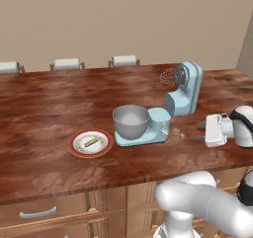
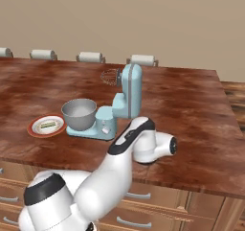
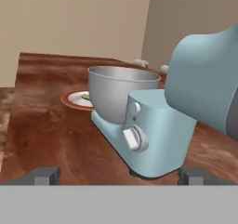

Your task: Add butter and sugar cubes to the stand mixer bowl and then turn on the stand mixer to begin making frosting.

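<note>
While the gripper (image 3: 119,174) faces the mixer (image 3: 153,139) with fingers spread and empty, its side knob (image 3: 132,138) sits ahead; butter (image 1: 91,142) remains plated; fetch that first.

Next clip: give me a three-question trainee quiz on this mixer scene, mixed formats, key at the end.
1. True or false: the stand mixer has its head tilted back.
2. Where is the butter? A) in the stand mixer bowl B) on the plate C) in the gripper
3. Fill in: the gripper's jaws stand ____.

Key: 1 true; 2 B; 3 open, holding nothing.
</note>
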Tool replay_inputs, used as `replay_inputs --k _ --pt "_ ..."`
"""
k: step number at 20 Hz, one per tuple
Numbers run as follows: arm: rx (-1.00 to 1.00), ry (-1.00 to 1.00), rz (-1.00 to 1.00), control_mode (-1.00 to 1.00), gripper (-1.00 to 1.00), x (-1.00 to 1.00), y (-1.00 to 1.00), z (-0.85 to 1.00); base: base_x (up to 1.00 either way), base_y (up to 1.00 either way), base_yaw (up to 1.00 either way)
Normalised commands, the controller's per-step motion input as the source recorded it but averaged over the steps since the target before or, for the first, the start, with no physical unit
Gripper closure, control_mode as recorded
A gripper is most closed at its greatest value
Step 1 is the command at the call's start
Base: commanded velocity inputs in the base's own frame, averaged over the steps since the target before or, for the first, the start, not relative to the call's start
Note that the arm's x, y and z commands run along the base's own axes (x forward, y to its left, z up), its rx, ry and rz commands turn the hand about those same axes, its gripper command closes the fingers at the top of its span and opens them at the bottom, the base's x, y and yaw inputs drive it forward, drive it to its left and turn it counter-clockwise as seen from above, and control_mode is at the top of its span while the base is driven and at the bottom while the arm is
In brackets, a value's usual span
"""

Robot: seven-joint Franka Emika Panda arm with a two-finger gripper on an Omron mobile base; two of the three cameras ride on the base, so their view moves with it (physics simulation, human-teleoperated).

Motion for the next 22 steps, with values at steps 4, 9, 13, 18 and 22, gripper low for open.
replay_inputs --k 4,9,13,18,22 --pt "0.00 0.00 0.00 -1.00 -1.00 0.34 0.00 -0.35 0.00 0.00 0.00" --pt "0.00 0.00 0.00 -1.00 -1.00 0.32 0.00 -0.34 0.00 0.00 0.00" --pt "0.00 0.00 0.00 -1.00 -1.00 0.33 0.00 -0.25 0.00 0.00 0.00" --pt "0.00 0.00 0.00 -1.00 -1.00 0.29 0.00 -0.23 0.00 0.00 0.00" --pt "0.00 0.00 0.00 -1.00 -1.00 0.28 0.00 -0.27 0.00 0.00 0.00"
